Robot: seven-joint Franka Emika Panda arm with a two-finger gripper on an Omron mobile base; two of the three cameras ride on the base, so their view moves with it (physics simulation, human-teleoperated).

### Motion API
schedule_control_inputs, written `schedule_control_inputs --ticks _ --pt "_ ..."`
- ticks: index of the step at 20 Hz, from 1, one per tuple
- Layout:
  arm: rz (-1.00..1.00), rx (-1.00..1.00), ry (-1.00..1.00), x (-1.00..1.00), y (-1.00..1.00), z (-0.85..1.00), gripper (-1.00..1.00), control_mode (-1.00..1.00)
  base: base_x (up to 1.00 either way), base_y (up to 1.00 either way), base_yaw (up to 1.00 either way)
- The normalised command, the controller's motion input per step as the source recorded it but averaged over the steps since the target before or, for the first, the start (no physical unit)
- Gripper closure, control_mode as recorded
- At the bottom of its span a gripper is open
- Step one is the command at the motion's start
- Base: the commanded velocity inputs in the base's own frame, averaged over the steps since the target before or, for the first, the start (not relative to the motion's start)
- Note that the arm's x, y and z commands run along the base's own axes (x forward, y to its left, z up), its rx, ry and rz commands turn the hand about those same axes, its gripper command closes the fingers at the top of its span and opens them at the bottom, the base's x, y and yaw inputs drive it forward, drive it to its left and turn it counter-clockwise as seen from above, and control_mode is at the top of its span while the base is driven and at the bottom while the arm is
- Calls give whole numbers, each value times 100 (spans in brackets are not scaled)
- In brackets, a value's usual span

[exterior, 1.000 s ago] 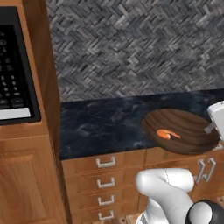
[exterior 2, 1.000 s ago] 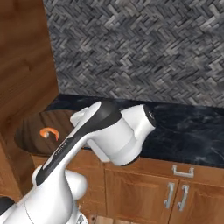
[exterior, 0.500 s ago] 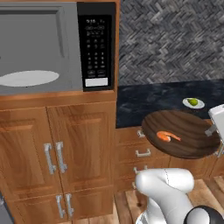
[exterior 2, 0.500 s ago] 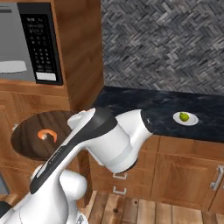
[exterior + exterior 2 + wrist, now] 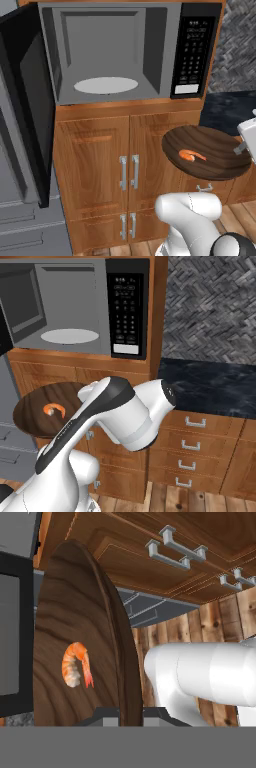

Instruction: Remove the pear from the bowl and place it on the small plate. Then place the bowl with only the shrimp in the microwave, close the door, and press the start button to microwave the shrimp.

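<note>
Step in hand: carrying the bowl (image 5: 207,152) to the microwave (image 5: 120,50); the pear was seen earlier on a separate plate on the counter, and the bowl holds only the shrimp (image 5: 192,155).
Tool (image 5: 131,714): clenched on the bowl's rim, the rim passing between the two tips in the hand view.
Bowl position: held in the air in front of the wooden cabinet doors (image 5: 127,170), below and to the right of the microwave opening, roughly level.
Shrimp position: lying on the bowl floor, near its middle.
Door (image 5: 27,107): swung fully open to the left; cavity clear, glass turntable (image 5: 106,85) visible.
Risk 1: the edge grip is off-centre; a fast lift or swing could tilt the bowl and slide the shrimp out.
Risk 2: the bowl is wide; entering low or off-line could strike the cavity's lower sill or side wall.
Risk 3: the control panel (image 5: 192,50) lies just right of the opening; a rightward drift could hit it.
</note>
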Motion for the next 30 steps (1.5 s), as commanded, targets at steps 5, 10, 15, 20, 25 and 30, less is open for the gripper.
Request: schedule_control_inputs --ticks 5,10,15,20,25,30 --pt "0 0 0 0 0 0 100 100 32 96 -2" --pt "0 0 0 0 0 0 100 100 52 16 0" --pt "0 0 0 0 0 0 100 100 49 -14 0" --pt "0 0 0 0 0 0 100 100 38 0 0" --pt "0 0 0 0 0 0 100 100 32 0 0" --pt "0 0 0 0 0 0 100 100 32 0 0"
